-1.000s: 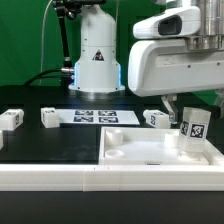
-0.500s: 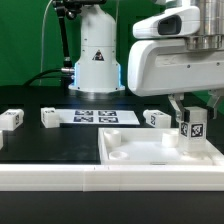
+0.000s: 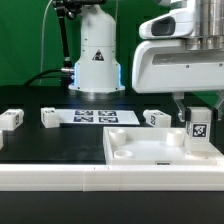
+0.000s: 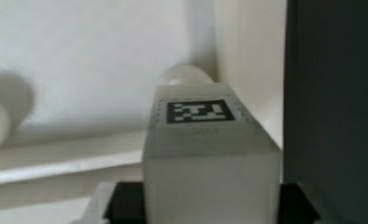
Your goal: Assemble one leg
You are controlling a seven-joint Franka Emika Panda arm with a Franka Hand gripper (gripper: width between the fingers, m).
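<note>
My gripper (image 3: 198, 108) is shut on a white leg (image 3: 199, 130) with a black-and-white tag. It holds the leg upright over the near right corner of the large white tabletop panel (image 3: 150, 152). In the wrist view the leg (image 4: 206, 140) fills the middle between the dark fingers (image 4: 128, 202), with a round socket (image 4: 191, 74) just beyond its tip. I cannot tell whether the leg's lower end touches the panel. Three more legs lie on the black table: one at the far left (image 3: 11, 119), one by the marker board (image 3: 48, 116), one behind the panel (image 3: 156, 118).
The marker board (image 3: 93, 117) lies flat behind the panel. The arm's white base (image 3: 96, 60) stands at the back. A white frame edge (image 3: 50, 180) runs along the front. The panel has raised rims and round sockets (image 3: 122, 156).
The gripper has barely moved and is still over the panel's right corner.
</note>
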